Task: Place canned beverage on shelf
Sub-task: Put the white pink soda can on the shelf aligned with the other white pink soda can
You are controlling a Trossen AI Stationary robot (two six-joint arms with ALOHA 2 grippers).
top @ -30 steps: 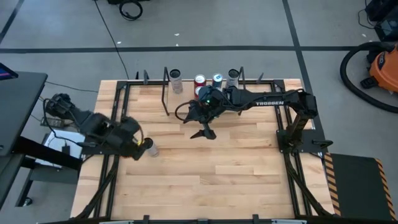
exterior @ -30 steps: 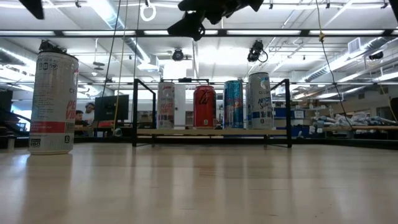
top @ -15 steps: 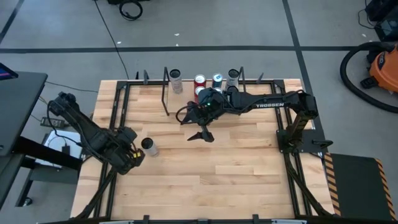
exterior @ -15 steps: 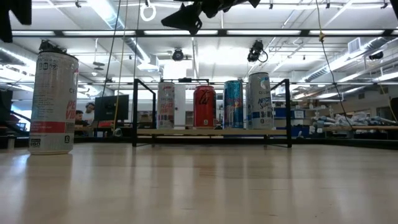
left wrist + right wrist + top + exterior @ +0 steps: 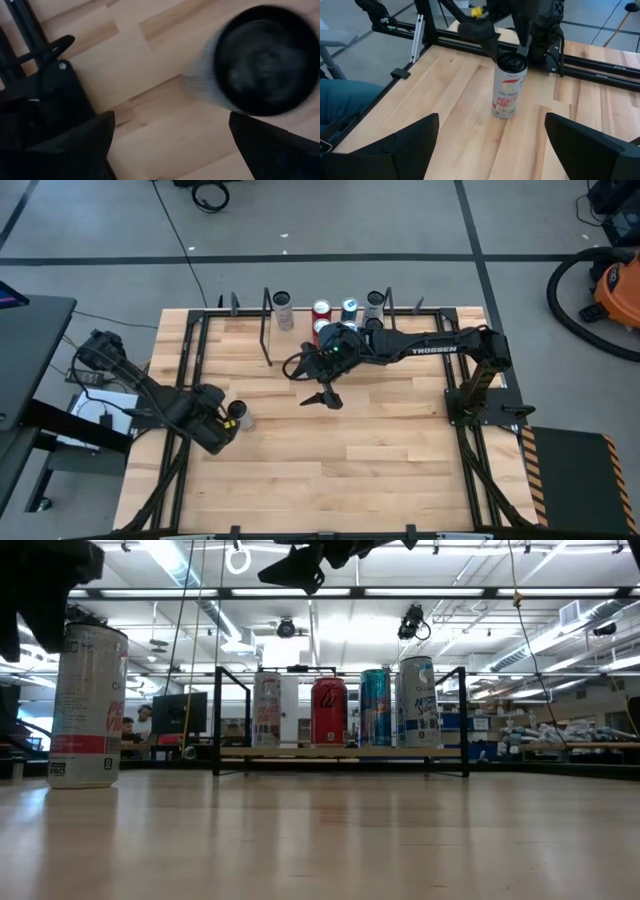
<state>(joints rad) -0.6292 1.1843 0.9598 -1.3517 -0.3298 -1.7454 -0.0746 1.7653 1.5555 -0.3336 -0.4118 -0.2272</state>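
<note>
A tall white can (image 5: 238, 415) with a black top stands upright on the table near its left side. It also shows in the low view (image 5: 88, 705), the left wrist view (image 5: 260, 60) and the right wrist view (image 5: 510, 87). My left gripper (image 5: 220, 425) is open, just above and to the near left of the can, touching nothing; the can's top lies off to one side of its fingers (image 5: 75, 145). My right gripper (image 5: 323, 397) is open and empty above the table's middle. The shelf (image 5: 340, 752) stands at the far edge, with several cans upright on its board.
Black frame rails (image 5: 185, 380) run along the table's left and right sides, and the right arm's base (image 5: 475, 405) stands at the right. The light-wood tabletop (image 5: 350, 470) lies bare between the can and the near edge. A person's trouser leg (image 5: 345, 100) shows beyond the table.
My left gripper has come lower beside the can. My right gripper has barely moved. The can has stayed in place.
</note>
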